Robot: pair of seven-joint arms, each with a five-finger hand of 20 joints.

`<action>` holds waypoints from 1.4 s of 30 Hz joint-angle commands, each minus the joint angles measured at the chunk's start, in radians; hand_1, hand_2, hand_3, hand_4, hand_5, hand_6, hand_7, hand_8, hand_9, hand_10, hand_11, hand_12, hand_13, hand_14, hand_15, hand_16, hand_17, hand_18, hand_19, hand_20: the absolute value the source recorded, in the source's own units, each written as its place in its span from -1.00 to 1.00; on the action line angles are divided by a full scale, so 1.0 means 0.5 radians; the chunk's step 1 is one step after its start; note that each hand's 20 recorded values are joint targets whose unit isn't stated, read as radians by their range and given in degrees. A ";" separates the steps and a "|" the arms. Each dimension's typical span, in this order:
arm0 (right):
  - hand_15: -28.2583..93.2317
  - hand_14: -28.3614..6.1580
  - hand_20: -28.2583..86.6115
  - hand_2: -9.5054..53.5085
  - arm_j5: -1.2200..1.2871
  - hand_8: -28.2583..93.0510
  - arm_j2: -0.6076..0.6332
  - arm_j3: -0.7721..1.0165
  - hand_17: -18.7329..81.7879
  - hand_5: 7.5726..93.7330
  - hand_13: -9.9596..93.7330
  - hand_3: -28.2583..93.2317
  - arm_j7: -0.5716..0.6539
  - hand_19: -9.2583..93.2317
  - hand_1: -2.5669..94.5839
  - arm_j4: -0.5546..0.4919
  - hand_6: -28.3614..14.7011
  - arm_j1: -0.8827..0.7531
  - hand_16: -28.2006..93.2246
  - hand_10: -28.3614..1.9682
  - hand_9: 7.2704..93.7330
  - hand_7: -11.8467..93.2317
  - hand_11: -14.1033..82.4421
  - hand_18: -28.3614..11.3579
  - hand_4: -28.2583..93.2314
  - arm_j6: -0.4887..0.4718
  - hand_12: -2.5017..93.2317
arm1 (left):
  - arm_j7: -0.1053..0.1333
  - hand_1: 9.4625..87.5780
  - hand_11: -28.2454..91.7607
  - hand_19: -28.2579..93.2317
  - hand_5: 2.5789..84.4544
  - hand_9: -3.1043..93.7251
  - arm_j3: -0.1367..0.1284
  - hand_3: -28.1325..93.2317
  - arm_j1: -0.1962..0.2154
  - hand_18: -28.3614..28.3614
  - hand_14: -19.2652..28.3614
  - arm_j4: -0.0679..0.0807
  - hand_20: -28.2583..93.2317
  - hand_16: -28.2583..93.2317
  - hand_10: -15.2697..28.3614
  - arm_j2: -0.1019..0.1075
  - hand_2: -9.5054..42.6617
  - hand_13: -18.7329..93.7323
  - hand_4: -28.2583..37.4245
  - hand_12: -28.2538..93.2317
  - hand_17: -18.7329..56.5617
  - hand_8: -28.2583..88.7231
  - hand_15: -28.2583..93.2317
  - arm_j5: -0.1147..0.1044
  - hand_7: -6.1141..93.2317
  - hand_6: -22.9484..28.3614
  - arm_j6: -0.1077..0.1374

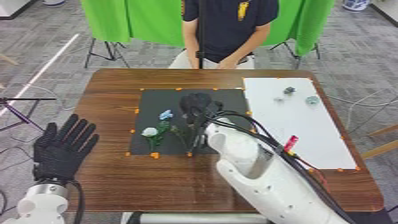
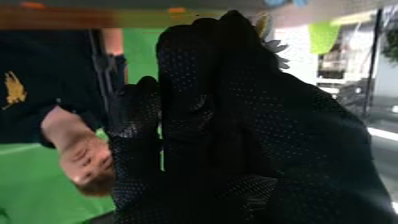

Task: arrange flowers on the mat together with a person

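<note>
Filling the black mat (image 1: 218,150) looks to be partly done, by my judgement; the white flower (image 1: 150,132) and the blue flower (image 1: 166,115) lie on its left half, the blue one farther from the robot, with green stems running towards the near edge; the right hand (image 1: 201,102) is over the mat's far part, its fingers drawn together with the thumb, seemingly clamped on a flower with grey petals (image 2: 278,52), which shows beside the fingertips in the right wrist view; whether its stem touches the mat I cannot tell; the white sheet (image 1: 311,122) to the right holds what is probably left to place: a small bluish flower (image 1: 290,90) and a pale green flower (image 1: 312,100); the left hand (image 1: 62,150) is at the table's left side, fingers straight and slightly apart, holding nothing.
</note>
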 commanded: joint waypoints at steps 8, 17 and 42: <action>0.32 0.43 0.14 -1.00 -0.147 -0.49 -0.132 -0.126 0.28 0.37 0.58 0.60 0.039 0.92 0.35 0.142 0.37 0.049 0.23 0.29 0.59 0.16 -0.29 -0.38 -1.00 -0.105 0.03 | -0.046 -0.59 -0.26 -0.08 0.03 -0.12 0.020 0.66 -0.052 0.47 0.42 0.035 -0.32 -0.59 0.35 0.040 -0.09 -0.12 -1.00 -0.38 -0.58 -0.66 -0.12 -0.009 -0.72 0.20 -0.026; 0.34 0.42 0.13 -1.00 -0.073 -0.51 -0.105 -0.132 0.26 0.25 0.53 0.60 0.128 0.92 0.33 0.122 0.31 0.014 0.22 0.23 0.51 0.16 -0.27 -0.42 -1.00 -0.101 0.00 | -0.028 -0.59 -0.26 -0.08 0.03 -0.13 -0.052 0.66 -0.002 0.47 0.42 0.018 -0.32 -0.59 0.35 0.036 -0.09 -0.12 -1.00 -0.38 -0.59 -0.66 -0.12 -0.027 -0.72 0.20 -0.039; 0.39 0.33 0.10 -1.00 -0.014 -0.80 -0.110 -0.073 0.19 0.20 0.43 0.62 0.147 0.90 0.30 0.083 0.27 -0.052 0.20 0.16 0.39 -0.20 -0.33 -0.48 -1.00 -0.025 -0.09 | 0.041 -0.57 -0.26 -0.07 0.02 -0.11 -0.161 0.66 0.061 0.48 0.43 -0.007 -0.32 -0.59 0.36 0.046 -0.14 -0.12 -1.00 -0.38 -0.59 -0.66 -0.11 -0.024 -0.72 0.20 -0.021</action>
